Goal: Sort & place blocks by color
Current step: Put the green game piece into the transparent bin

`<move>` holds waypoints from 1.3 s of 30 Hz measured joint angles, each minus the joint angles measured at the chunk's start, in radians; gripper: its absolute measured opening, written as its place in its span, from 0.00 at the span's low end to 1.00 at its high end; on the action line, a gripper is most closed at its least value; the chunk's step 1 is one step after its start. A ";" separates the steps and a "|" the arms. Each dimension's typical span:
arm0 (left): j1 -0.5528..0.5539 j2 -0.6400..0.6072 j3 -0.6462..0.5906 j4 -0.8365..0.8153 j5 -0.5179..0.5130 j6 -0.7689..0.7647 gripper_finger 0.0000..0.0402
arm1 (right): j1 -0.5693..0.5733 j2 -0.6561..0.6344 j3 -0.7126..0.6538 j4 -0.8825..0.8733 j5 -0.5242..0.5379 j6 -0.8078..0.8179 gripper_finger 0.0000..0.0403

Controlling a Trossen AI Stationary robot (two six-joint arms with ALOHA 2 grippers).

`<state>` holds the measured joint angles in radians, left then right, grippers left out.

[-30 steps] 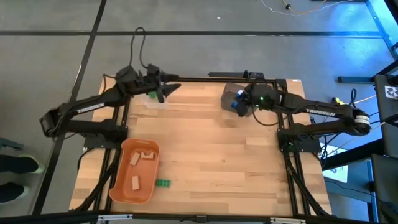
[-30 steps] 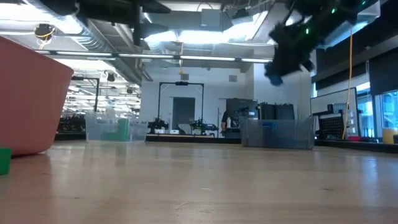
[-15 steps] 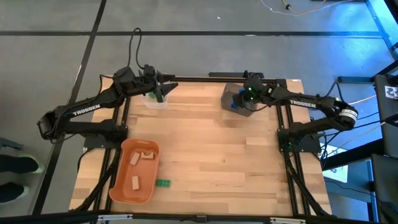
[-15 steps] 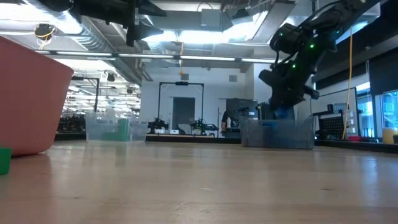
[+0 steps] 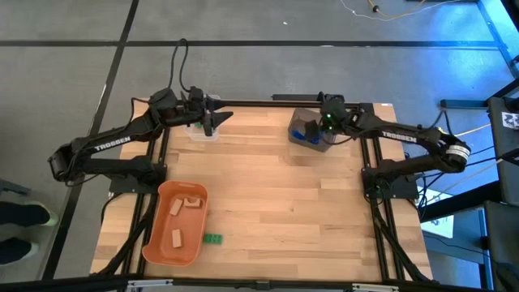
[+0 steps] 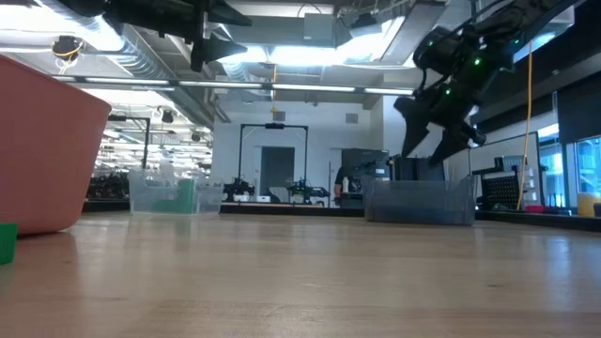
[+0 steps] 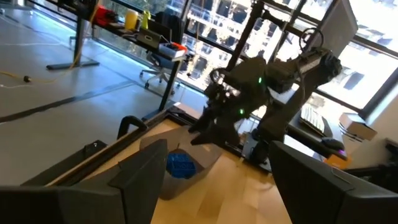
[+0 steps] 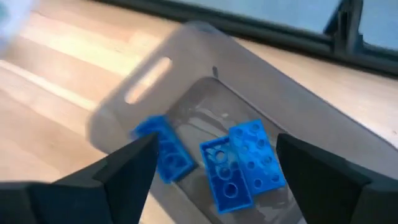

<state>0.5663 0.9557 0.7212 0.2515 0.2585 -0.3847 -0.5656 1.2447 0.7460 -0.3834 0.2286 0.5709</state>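
Note:
Three blue blocks [image 8: 163, 149] lie on the floor of the dark grey bin [image 5: 302, 122] at the table's far right. My right gripper [image 8: 214, 180] hovers just above that bin, open and empty, also seen raised in the low view [image 6: 432, 148]. My left gripper [image 5: 220, 118] waits open above the clear bin [image 5: 199, 133] at the far left, which holds something green. One green block [image 5: 212, 238] lies flat on the table near the front edge. Three tan blocks [image 5: 176, 238] lie in the orange tub [image 5: 154, 235].
The orange tub sits at the table's near left, its wall [image 6: 47, 141] filling the low view's left. The green block [image 6: 6, 242] rests just beside it. The wooden top between the bins and the tub carries nothing. Black frame rails run along the table's edges.
My right gripper carried a blue block toward the far edge, dipped down to the dark grey bin, let the block go there, and now hovers just above with its fingers open. The block now lies in the bin with the other blue ones.

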 joint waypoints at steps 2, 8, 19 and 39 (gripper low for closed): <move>0.000 -0.009 0.000 -0.012 0.029 0.000 0.68 | 0.011 -0.034 0.000 0.019 -0.028 -0.004 0.81; 0.000 -0.035 0.000 -0.058 0.047 0.001 0.68 | 0.090 -0.135 0.000 0.194 -0.242 -0.088 0.82; -0.081 -0.004 0.010 -0.060 0.017 -0.005 0.68 | 0.221 -0.183 0.000 0.405 -0.294 -0.134 0.82; -0.922 0.654 0.654 -0.972 -0.200 0.027 0.66 | 0.228 -0.183 0.000 0.423 -0.203 -0.154 0.82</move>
<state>-0.3561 1.6096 1.3752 -0.7209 0.0589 -0.3582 -0.3379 1.0622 0.7460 0.0399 0.0254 0.4165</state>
